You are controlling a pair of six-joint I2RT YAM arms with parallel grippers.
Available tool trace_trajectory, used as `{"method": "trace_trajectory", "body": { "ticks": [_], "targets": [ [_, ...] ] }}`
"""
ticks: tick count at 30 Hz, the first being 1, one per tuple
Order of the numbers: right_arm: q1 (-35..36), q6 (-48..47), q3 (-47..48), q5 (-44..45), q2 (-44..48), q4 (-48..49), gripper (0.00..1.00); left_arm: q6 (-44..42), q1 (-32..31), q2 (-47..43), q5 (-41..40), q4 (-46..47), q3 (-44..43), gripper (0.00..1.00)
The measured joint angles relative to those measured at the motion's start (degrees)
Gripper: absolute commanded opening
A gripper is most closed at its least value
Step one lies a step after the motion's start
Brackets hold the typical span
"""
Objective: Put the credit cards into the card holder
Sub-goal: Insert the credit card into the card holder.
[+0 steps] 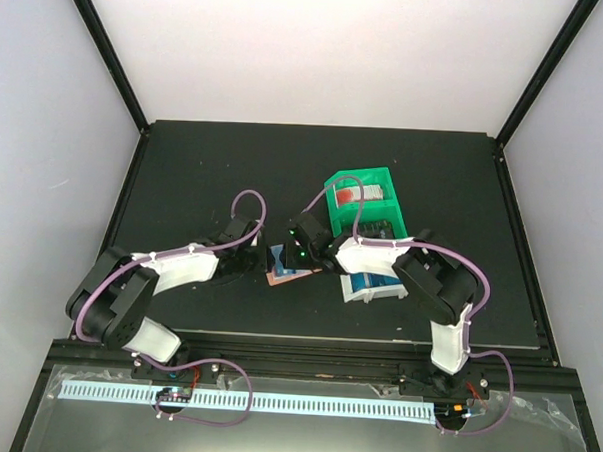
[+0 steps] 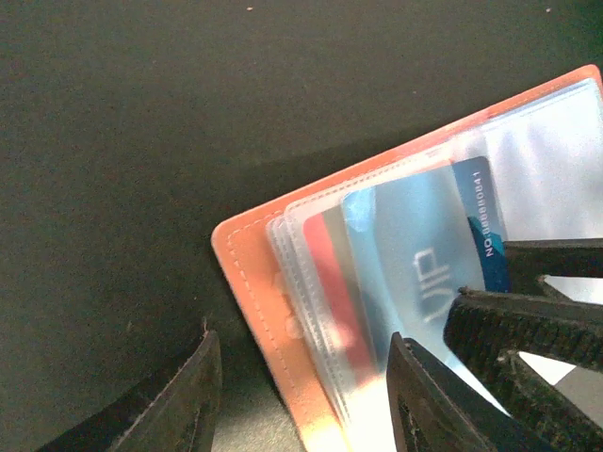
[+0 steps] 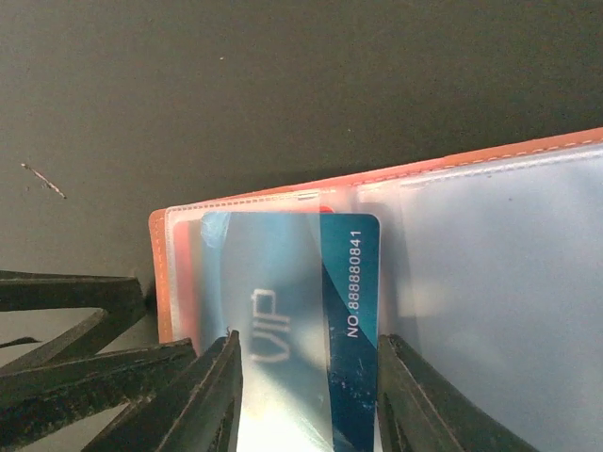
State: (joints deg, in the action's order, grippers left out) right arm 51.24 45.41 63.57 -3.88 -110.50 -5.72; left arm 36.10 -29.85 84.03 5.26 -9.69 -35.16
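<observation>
Open over a blue plastic VIP card (image 3: 283, 311) mostly inside a clear sleeve of the open salmon-orange leather-like card holder (image 2: 250, 282) mid-table, the right gripper (image 3: 306, 344) works beside the spread left gripper (image 2: 301, 344). 1 red card (image 2: 325, 282) looks sleeved; a red-and-white card (image 1: 361, 193) waits in the green plastic tray (image 1: 333, 197).

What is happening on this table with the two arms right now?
The right claw is open over a blue card that sits partly inside a clear sleeve of the orange card holder, which lies open on the table. The left claw is open over the holder's corner. A red card already sits in a sleeve. What look like more cards lie in the green tray.
</observation>
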Motion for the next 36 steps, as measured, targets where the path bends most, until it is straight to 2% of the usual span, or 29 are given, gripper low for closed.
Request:
{"method": "trace_trajectory", "body": {
  "ticks": [6,15,18,27,36],
  "targets": [
    [0.1,-3.1,-0.3,-1.9,-0.2,1.3,0.38,-0.1,0.2,1.0,2.1,2.2,0.0,0.44],
    [0.1,-9.6,-0.3,-3.1,-0.2,1.2,0.39,-0.5,0.4,1.2,2.5,2.8,0.0,0.44],
    [0.3,-10.4,0.3,0.5,0.4,-1.4,0.44,-0.5,0.4,1.1,2.5,2.9,0.1,0.47],
    [0.5,-12.4,3.3,18.8,7.3,-13.7,0.52,0.3,0.3,-3.9,2.2,1.4,3.6,0.58],
    [0.5,-16.5,9.0,22.5,1.1,-20.8,0.53,1.6,0.7,-7.1,2.8,1.0,5.9,0.62]
  ]
}}
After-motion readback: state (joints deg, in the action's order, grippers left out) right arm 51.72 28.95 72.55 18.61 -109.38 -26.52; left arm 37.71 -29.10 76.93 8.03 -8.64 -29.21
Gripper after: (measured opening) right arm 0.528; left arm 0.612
